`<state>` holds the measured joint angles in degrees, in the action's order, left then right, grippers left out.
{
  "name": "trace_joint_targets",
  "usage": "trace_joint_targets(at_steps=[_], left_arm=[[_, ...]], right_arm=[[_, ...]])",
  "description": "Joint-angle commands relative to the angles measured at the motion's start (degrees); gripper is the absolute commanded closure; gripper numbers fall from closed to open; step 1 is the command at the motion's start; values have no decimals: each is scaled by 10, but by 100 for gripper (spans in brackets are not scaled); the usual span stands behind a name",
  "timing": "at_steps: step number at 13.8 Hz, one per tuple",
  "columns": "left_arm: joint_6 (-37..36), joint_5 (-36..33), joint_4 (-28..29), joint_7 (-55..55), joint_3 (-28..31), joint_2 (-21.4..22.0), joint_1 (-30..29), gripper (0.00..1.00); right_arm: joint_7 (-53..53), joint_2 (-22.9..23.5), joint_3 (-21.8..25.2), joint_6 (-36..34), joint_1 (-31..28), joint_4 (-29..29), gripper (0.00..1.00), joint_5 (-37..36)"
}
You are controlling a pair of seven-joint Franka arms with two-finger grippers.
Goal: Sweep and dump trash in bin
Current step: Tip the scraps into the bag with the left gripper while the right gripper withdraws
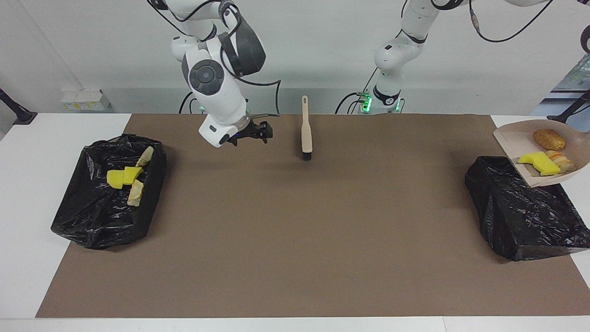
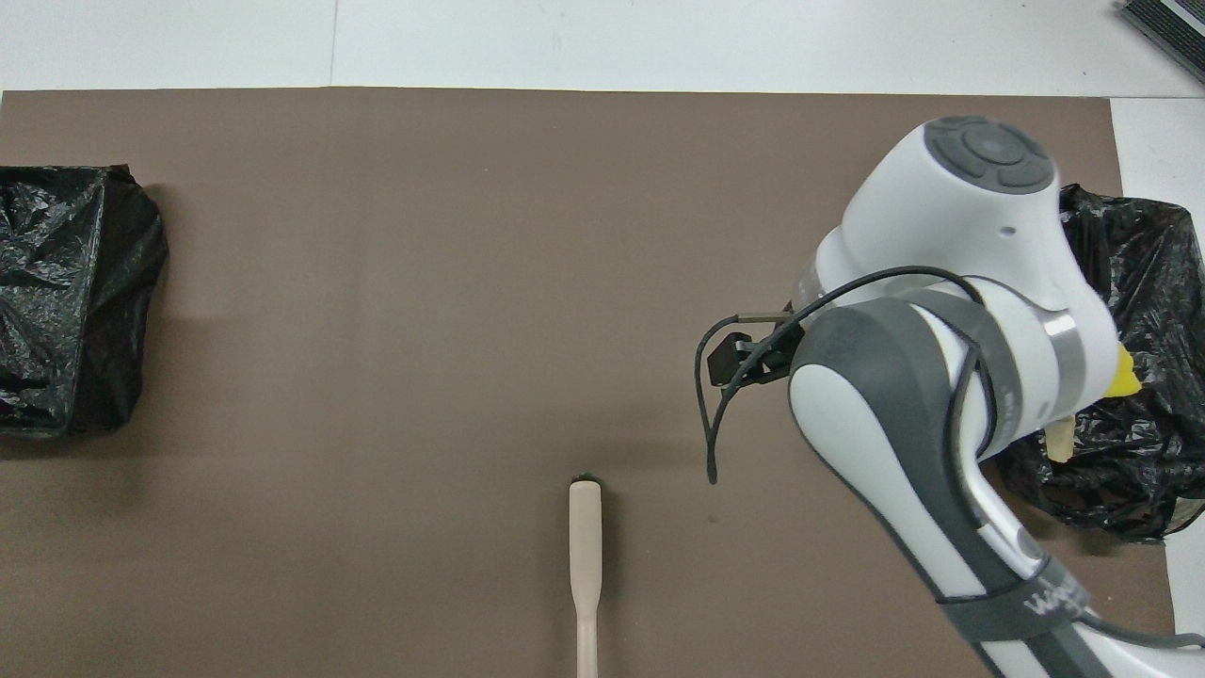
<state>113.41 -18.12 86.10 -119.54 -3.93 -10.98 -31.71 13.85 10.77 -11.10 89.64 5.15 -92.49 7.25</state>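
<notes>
Facing and overhead views, dumping step. You see the beige dustpan [image 1: 546, 154] raised over the bin lined with a black bag [image 1: 521, 207] at the left arm's end of the table, tipped slightly toward the bin. It carries the last load of trash: a yellow sponge chunk [image 1: 538, 161], an orange-brown bread-like lump [image 1: 548, 138] and a paler striped lump [image 1: 560, 162] against the sponge.

The left gripper itself lies outside both views. It counts as closed, and since the pan hangs in the air, it is presumably clamped on the handle (the handle is also cut off by the picture edge).

The right gripper [image 1: 251, 131] hangs open and empty over the brown mat [image 1: 295, 230]. It is apart from the brush [image 1: 305, 127], which lies on the mat near the robots with its bristle end pointing away from them.

The second bagged bin [image 1: 108, 193], at the right arm's end, already holds four scraps [image 1: 129, 177]: two yellow sponge pieces and two tan lumps. No trash shows on the mat.

Judged from this, sweeping is done and only the tipping remains. Your next move calls for rolling the pan steeply, lip down over the bag's mouth, so the three pieces slide in and do not land on the bag's rim or the table.
</notes>
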Motion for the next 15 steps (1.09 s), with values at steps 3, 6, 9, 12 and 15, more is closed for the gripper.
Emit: trace_joint_targets(at_steps=[3,6,9,12,15], left_arm=[[65,-118,-21,7,0,-46,31,100],[70,-212,-39,72,1,-72,51,100],[64,-244,-43,128,2,-75,56,100],[60,-295,-46,167,2,-75,60,100],[59,-321,-58,168,2,-72,59,100]], right_arm=[[-65,-14,94,-2,2,9,0,-39],[-74,-41,153,-6,4,27,0,-42],[-158,-66,181,-6,4,28,0,-75],[-164,-68,185,-11,-20,68,0,-80],[-126,-73,181,-27,-38,71,0,-70]])
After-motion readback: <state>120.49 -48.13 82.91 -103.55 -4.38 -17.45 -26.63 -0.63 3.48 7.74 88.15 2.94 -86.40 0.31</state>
